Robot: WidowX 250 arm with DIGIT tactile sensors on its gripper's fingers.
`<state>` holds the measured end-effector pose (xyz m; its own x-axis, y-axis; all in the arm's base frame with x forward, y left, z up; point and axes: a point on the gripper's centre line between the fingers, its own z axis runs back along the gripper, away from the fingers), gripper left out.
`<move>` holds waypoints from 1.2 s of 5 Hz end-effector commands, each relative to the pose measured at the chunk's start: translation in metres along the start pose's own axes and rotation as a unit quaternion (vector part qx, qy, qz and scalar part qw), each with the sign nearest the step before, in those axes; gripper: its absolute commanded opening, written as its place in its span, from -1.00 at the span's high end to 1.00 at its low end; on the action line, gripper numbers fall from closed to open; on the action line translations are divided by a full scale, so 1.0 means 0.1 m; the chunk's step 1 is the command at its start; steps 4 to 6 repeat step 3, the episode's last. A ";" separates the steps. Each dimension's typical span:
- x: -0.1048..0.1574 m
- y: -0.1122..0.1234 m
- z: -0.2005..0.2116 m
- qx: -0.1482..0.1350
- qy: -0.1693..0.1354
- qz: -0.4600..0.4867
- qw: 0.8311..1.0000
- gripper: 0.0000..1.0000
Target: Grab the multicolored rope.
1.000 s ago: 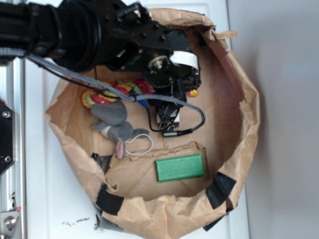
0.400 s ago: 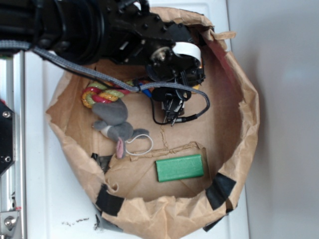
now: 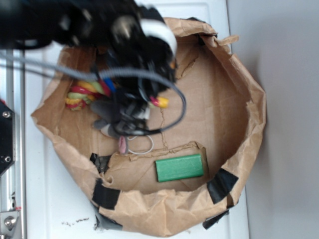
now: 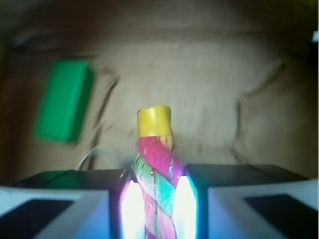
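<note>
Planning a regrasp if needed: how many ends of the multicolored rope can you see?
2. On the multicolored rope, the hooked end lies left of the arm, and the yellow-capped end sticks out beyond the gripper; the middle is hidden.

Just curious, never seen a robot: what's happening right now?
Gripper shut on rope, yellow tip ahead. Mouse under the arm. Green block off to the side.

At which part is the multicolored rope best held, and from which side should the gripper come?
On the straight twisted shaft just behind the yellow cap, coming from above with the fingers across the rope's thickness. The wrist view shows the gripper holding the multicolored rope exactly so, with the yellow cap sticking out in front. The shaft is narrow enough to fit between the fingers; the hooked end looks bulkier.
</note>
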<state>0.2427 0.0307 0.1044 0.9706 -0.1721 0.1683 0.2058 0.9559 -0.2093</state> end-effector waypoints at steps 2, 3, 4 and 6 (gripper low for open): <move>-0.07 -0.20 0.68 0.008 -0.013 -0.028 0.999 1.00; -0.03 -0.18 0.62 0.041 -0.029 -0.036 0.998 -0.81; -0.03 -0.18 0.62 0.041 -0.029 -0.036 0.998 -0.81; -0.03 -0.18 0.62 0.041 -0.029 -0.036 0.998 -0.81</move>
